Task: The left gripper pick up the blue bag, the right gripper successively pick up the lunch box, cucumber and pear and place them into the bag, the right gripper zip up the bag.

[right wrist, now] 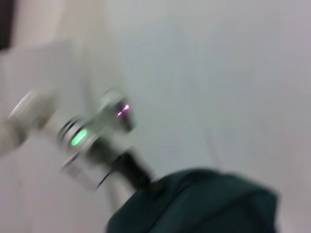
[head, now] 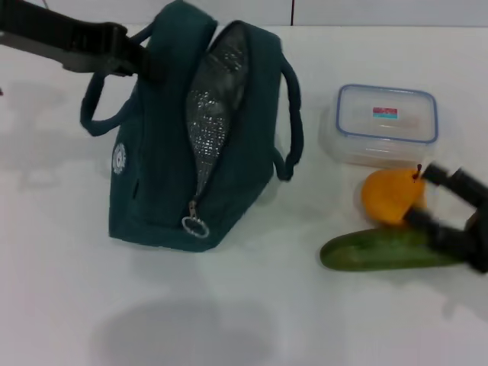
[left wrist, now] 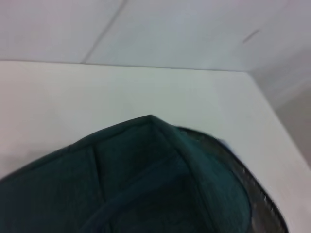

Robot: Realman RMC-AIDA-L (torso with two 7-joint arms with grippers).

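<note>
The blue bag point(head: 164, 175) stands on the white table with its zipper open and its silver lining showing. My left gripper point(head: 143, 61) is shut on the bag's top edge at the back left. The right wrist view shows it point(right wrist: 138, 177), below its green-lit wrist, gripping the bag point(right wrist: 204, 204). The lower part of the left wrist view is filled by the bag's top point(left wrist: 146, 184). The lunch box point(head: 387, 122), the pear point(head: 390, 197) and the cucumber point(head: 385, 250) lie on the table to the right of the bag. My right gripper point(head: 431, 200) is open and empty beside the pear's right side, above the cucumber's right end.
The white table point(head: 244, 320) reaches to a pale wall at the back. The bag's ring zipper pull point(head: 195, 226) hangs at its near end. One loop handle point(head: 293, 130) droops toward the lunch box.
</note>
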